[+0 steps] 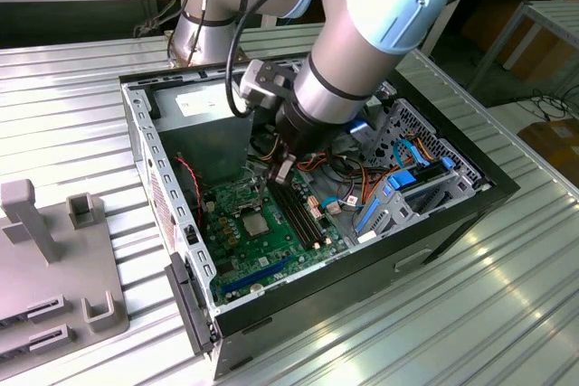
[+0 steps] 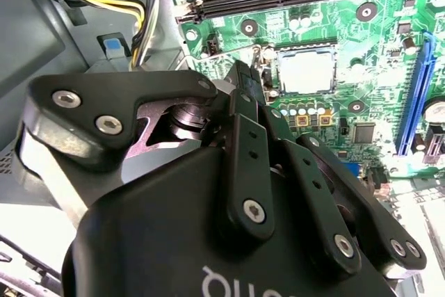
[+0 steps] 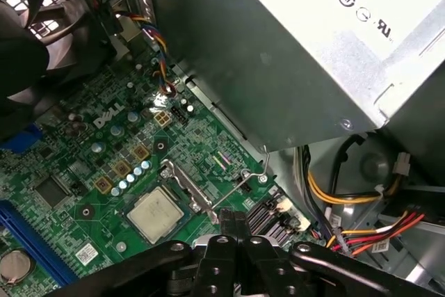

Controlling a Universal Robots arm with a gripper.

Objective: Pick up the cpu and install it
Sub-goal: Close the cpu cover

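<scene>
- UR arm reaches down into the open PC case (image 1: 271, 296) sitting on the ribbed metal tabletop (image 1: 72, 106); end effector (image 1: 281, 172) hangs low over the motherboard (image 1: 262, 241), by the RAM slots (image 1: 298, 210).
- cpu (image 3: 156, 214): silver-grey square, lying flat in the CPU socket (image 3: 186, 189) on the green board. Also seen in second wrist view (image 2: 306, 71) and exterior view (image 1: 254, 224). Looks seated already, so pick-and-place part seems done (judgement).
- End effector in first wrist view (image 3: 234, 226): fingertips pressed together, clenched, nothing between them; tip sits just beside the socket, close to the thin wire retention lever (image 3: 252, 177), which stands raised off the board.
- Socket load plate looks swung open, cpu top fully exposed.
- Step in hand, my read: locking stage of install, not carrying.
- What the move calls for: precise tip contact on a thin springy lever; risk of slipping off onto nearby caps/headers.
- PSU (image 3: 313, 46) and cable bundle (image 3: 361, 206) crowd that side, so clearance is tight.
</scene>
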